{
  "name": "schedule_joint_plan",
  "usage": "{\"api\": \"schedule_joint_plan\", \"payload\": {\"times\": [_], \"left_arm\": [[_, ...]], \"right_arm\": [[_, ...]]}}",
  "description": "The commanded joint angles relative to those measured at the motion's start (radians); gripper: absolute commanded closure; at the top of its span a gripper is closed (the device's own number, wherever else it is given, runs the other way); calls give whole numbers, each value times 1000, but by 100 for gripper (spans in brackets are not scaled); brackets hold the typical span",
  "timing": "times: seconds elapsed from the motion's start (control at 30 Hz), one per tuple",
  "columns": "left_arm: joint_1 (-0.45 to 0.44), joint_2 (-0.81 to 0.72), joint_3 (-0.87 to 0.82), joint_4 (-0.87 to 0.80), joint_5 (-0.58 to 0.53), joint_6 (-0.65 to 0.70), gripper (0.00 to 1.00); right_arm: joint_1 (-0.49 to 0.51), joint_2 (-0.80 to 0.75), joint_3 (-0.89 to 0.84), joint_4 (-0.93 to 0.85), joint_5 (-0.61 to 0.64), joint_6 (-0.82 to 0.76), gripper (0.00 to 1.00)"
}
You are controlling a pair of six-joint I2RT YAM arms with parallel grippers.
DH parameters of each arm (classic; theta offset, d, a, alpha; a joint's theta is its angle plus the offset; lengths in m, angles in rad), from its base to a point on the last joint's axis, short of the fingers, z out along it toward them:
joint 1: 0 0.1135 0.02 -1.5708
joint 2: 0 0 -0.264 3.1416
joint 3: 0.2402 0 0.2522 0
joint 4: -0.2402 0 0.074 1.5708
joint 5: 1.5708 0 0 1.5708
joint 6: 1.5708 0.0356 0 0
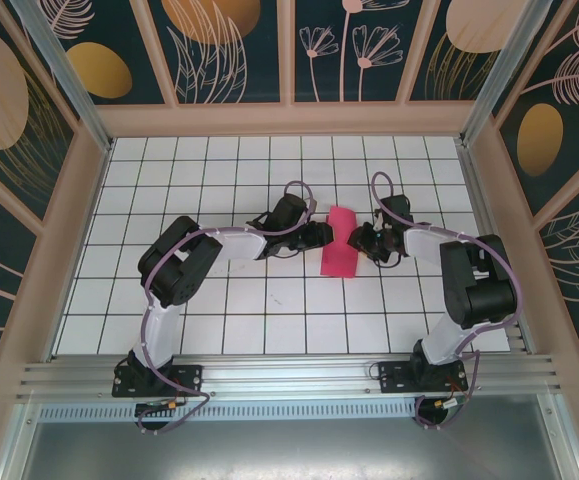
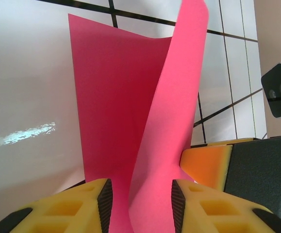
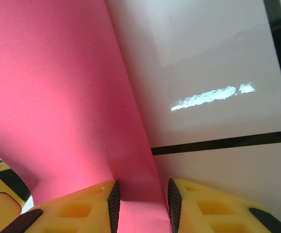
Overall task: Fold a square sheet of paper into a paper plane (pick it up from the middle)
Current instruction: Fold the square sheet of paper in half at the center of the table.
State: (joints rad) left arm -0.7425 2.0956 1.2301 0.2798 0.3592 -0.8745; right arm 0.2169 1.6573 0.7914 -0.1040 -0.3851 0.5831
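Observation:
The square sheet of paper (image 1: 339, 240) is magenta-pink and stands bowed up off the tiled table between my two grippers. My left gripper (image 1: 319, 236) meets it from the left, my right gripper (image 1: 361, 241) from the right. In the left wrist view the sheet (image 2: 116, 97) lies flat at the back, and one flap (image 2: 179, 97) curls upright and runs down between the parted pads of my left gripper (image 2: 141, 204). In the right wrist view the paper (image 3: 57, 97) rises to the left, and a strip of it lies in the gap of my right gripper (image 3: 141, 206), jaws apart.
The white tiled table (image 1: 269, 300) has free room all around the paper. Dark, patterned walls in peach-coloured frames (image 1: 289, 118) fence it in at the back and sides. My right gripper's orange finger (image 2: 206, 162) sits close beside my left one.

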Motion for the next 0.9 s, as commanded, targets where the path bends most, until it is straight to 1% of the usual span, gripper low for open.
{"api": "schedule_joint_plan", "payload": {"times": [0.0,0.13,0.3,0.37,0.43,0.73,0.8,0.87], "left_arm": [[-3,30,6,23,23,-9,62],[-3,44,12,50,43,-17,71],[-3,53,22,44,28,-12,79],[-1,54,22,42,17,-4,84],[2,53,22,41,11,4,85],[11,84,61,18,28,74,92],[13,96,74,-4,26,90,95],[14,99,77,-4,23,95,96]], "right_arm": [[-7,-21,-14,13,14,11,64],[-6,-21,-12,12,12,9,64],[-6,-20,-9,5,14,4,64],[-6,-21,-8,2,14,1,64],[-7,-22,-4,-6,15,-5,63],[-18,-87,22,-70,3,-73,55],[-24,-96,21,-84,-6,-84,54],[-25,-102,16,-91,-10,-88,54]]}}
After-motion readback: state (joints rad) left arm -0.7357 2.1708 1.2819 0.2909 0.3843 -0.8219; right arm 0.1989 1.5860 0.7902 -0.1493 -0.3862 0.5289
